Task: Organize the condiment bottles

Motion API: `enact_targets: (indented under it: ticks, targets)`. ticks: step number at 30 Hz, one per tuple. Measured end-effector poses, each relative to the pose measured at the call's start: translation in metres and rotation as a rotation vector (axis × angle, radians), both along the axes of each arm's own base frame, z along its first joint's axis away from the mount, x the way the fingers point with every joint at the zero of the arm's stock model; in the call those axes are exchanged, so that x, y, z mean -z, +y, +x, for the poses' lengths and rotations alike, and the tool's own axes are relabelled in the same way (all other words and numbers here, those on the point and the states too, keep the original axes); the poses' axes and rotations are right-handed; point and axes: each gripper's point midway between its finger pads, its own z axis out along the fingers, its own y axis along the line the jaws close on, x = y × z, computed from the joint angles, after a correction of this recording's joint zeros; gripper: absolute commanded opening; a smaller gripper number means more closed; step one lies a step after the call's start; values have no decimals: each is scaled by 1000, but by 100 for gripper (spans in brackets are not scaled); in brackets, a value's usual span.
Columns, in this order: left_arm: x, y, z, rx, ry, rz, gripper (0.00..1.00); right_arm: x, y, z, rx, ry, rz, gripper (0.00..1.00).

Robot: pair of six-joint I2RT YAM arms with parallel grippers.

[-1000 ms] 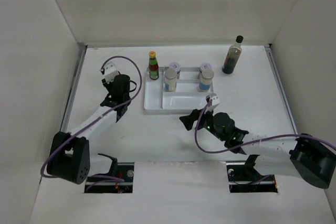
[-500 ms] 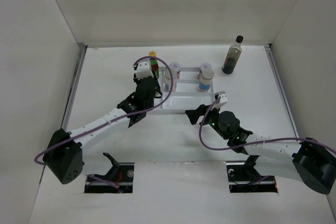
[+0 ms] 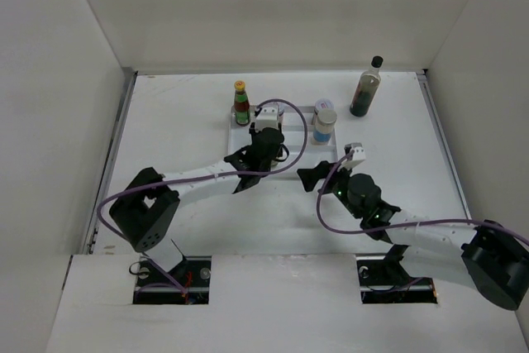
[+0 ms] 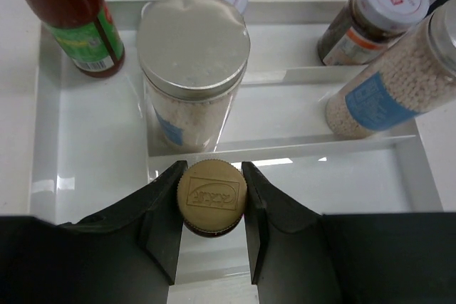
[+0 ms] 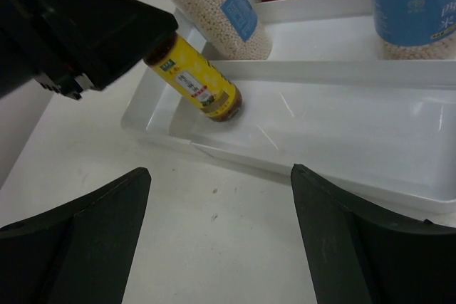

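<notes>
White walls close in three sides of the table (image 3: 165,113), and all the action is at the white divided tray (image 5: 342,126) in the middle of it. Your left jaws are clamped on the cap of the small yellow-brown bottle (image 5: 194,82), one on each side, and the left wrist view looks straight down its long axis. The right wrist view shows that axis leaning: the base is down at the left end of the tray's long front compartment, and the cap is tipped up toward the left arm. You cannot tell whether the base rests on the floor or hangs just off it. That lean is what the coming move turns on, I'd say: bring the cap over the base before you let go, or the bottle may topple. Mind the far side, where the low divider wall and the silver-lidded shaker (image 4: 192,69) stand just beyond the cap, with the red sauce bottle (image 4: 71,19) at the far left corner. Your open room is to the right, where the front compartment lies bare along its length. Your right jaws are spread wide and hold nothing, low over the table just outside the tray's front rim. The tall dark bottle (image 3: 365,88) stands on the table well apart at the far right, nearer the right arm.
</notes>
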Motion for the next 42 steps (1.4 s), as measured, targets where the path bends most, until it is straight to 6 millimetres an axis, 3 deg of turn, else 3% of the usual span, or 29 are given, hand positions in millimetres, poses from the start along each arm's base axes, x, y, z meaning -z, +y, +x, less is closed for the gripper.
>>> enact_targets:
  ticks: [3,5,7,9,15,18,23,25,27,29,31,34,38,42]
  targets:
    - [18,-8,0,10,17,26,23,3,-2,0,7,6,-4,89]
    - [17,-14,2,17,6,11,27,6,-3,-1,8,11,-8,90]
    - [17,-18,3,20,-2,4,39,6,-4,-1,10,11,-7,91]
    - [17,-19,3,22,-6,3,57,3,-5,0,16,4,-1,91]
    - [16,-20,-1,21,-15,-5,80,-3,-11,1,40,-14,12,87]
    - [13,-17,-5,25,-20,-5,91,-2,-14,1,55,-15,7,76]
    - [-20,-4,-16,27,-77,-60,91,-9,-21,1,78,-33,0,32]
    - [-43,8,-23,23,-126,-112,88,-16,-24,4,97,-40,-10,25]
    - [-64,24,-29,7,-181,-170,86,-29,-24,9,115,-52,-18,24]
    - [-79,48,-33,-28,-235,-227,86,-48,-22,17,134,-72,-22,28]
    - [-81,76,-37,-79,-268,-272,87,-75,-21,29,160,-104,-27,37]
    - [-57,120,-44,-172,-262,-309,89,-116,-33,64,246,-158,-53,61]
    - [-9,166,-56,-281,-206,-323,93,-155,-89,130,455,-202,-151,87]
    - [21,203,-68,-377,-192,-358,96,-169,-164,183,662,-174,-251,98]
